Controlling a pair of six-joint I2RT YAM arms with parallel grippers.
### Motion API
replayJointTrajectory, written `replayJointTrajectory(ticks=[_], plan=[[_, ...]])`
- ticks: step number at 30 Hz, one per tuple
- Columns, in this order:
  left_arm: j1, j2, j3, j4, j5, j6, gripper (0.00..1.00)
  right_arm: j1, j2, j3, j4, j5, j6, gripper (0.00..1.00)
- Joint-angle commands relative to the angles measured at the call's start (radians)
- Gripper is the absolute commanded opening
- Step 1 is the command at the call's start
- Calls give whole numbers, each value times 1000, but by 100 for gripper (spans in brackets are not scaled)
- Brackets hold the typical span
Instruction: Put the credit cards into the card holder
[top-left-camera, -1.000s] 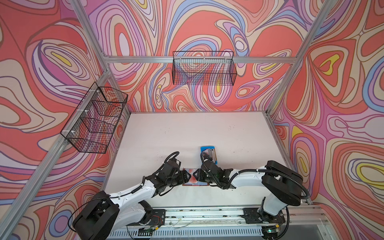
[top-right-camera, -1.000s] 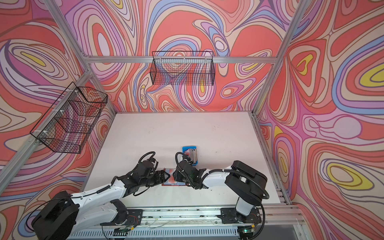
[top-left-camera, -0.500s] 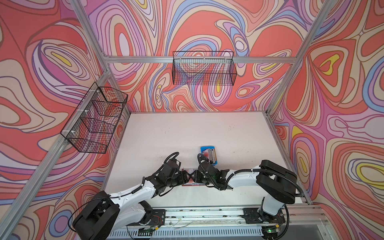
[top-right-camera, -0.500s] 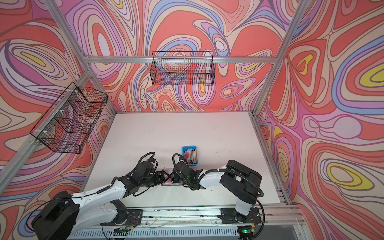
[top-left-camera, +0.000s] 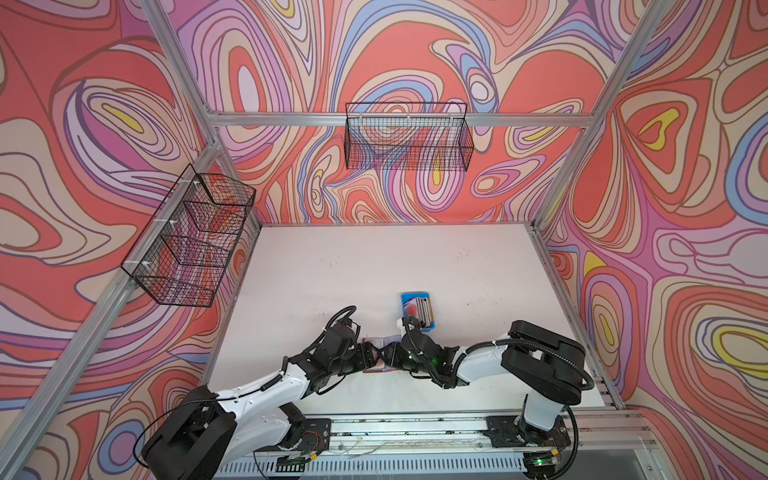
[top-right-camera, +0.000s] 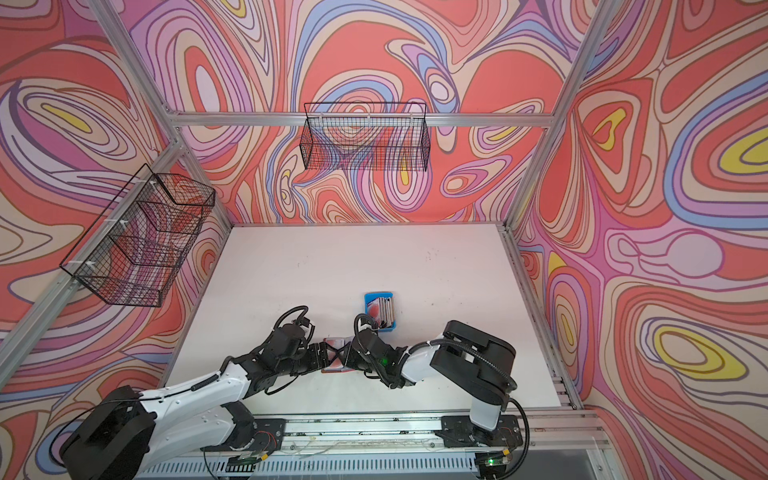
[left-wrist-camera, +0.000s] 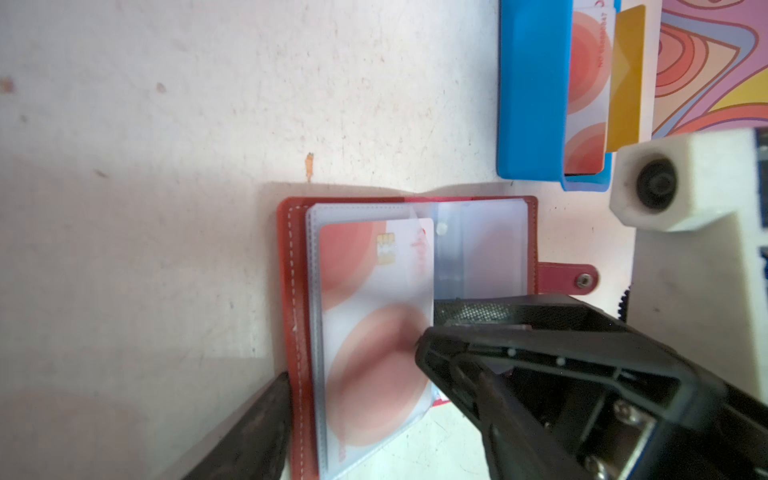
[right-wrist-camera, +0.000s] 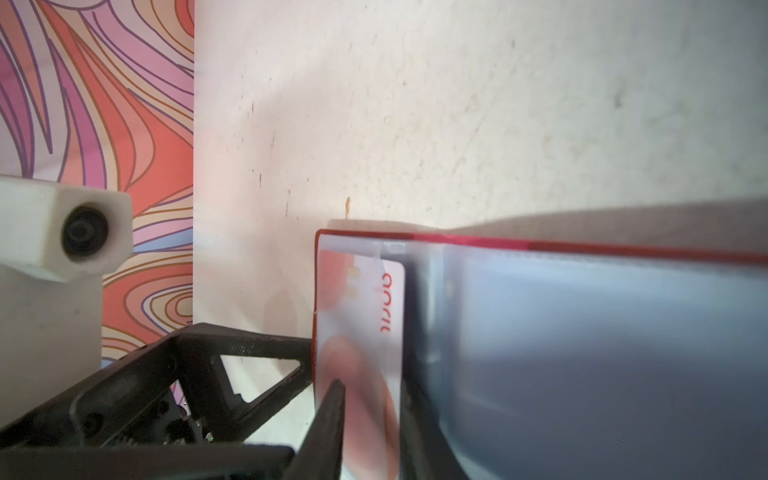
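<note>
Wide view first: swirling walls (top-left-camera: 415, 50) in red, pink, lilac and blue wrap three sides, held up by an aluminium frame (top-left-camera: 291, 118). A black wire basket (top-left-camera: 407, 141) hangs from the crossbar on the back wall, and both top views catch that wire basket (top-right-camera: 363, 137). A second wire basket (top-left-camera: 191, 241), split into compartments, hangs on the left-hand wall. Down below is the pale desk (top-left-camera: 332, 270), flecked with small dark marks. A blue tray (top-left-camera: 417, 295) sits about midway across it, in the near half. Up close, the blue tray (left-wrist-camera: 532, 83) shows a plain wall, and a tiny orange speck (left-wrist-camera: 309, 166) lies on the desk apart from it. A metal rail (top-left-camera: 415, 424) runs along the front.
</note>
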Motion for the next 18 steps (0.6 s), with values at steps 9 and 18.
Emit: replayJointTrajectory(ticks=[9,18], plan=[[-4,-174,23,-192,-140,55,72,27,-173,-17,-202,123,-27,40],[-4,-341,-11,-288,-253,74,68,112,-331,-25,-484,386,-34,43]])
